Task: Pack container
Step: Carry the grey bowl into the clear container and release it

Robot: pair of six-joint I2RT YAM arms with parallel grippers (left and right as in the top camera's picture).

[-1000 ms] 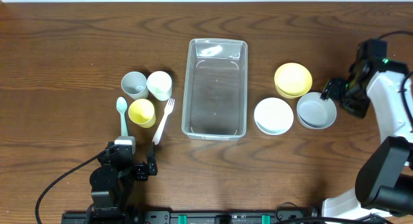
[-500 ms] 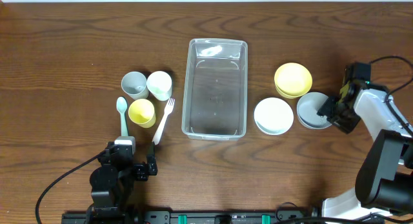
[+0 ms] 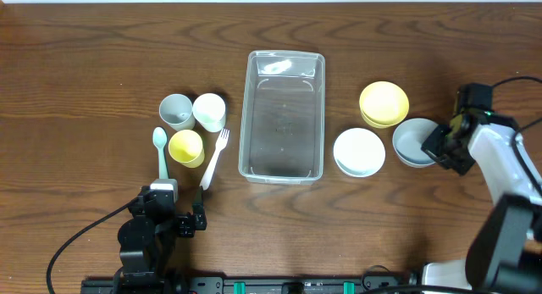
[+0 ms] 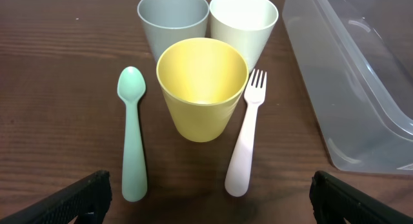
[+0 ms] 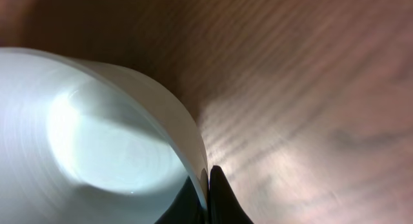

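**Right claw** [image 3: 440, 146] – closed narrow on the near-side rim of the grey bowl [image 3: 411, 141]. In the wrist view the rim wall sits pinched between the two dark fingertips [image 5: 219, 192]. The bowl [image 5: 97, 133] has nothing in it; whether it rests on the table [image 3: 85, 74] or is lifted, I cannot tell.

**Around the right claw**
- Yellow bowl [image 3: 384, 103]: ahead and to the left, just beside the grey bowl.
- White bowl [image 3: 359, 152]: to the left, past the grey bowl and just beside it.
- Container [image 3: 246, 116]: farther left again, beyond the white bowl. It is clear, upright, open on top, with nothing inside.

**Left claw** [image 4: 208, 201] – wide open, holding nothing. One finger shows at each lower corner of the wrist view, low over the table.

**Around the left claw**
- Yellow cup [image 4: 202, 88]: straight ahead, upright, nearest of the three cups.
- Grey cup [image 4: 173, 20]: behind the yellow cup, to the left, upright.
- White cup [image 4: 244, 20]: behind the yellow cup, to the right, upright, just beside the grey cup.
- Spoon [image 4: 132, 133]: pale green, lying flat to the left of the yellow cup, bowl end away from the claw.
- Fork [image 4: 245, 140]: white, lying flat to the right of the yellow cup, tines away from the claw.
- Container [image 4: 361, 88]: ahead and to the right, past the fork and apart from it – its near corner shows in this view.
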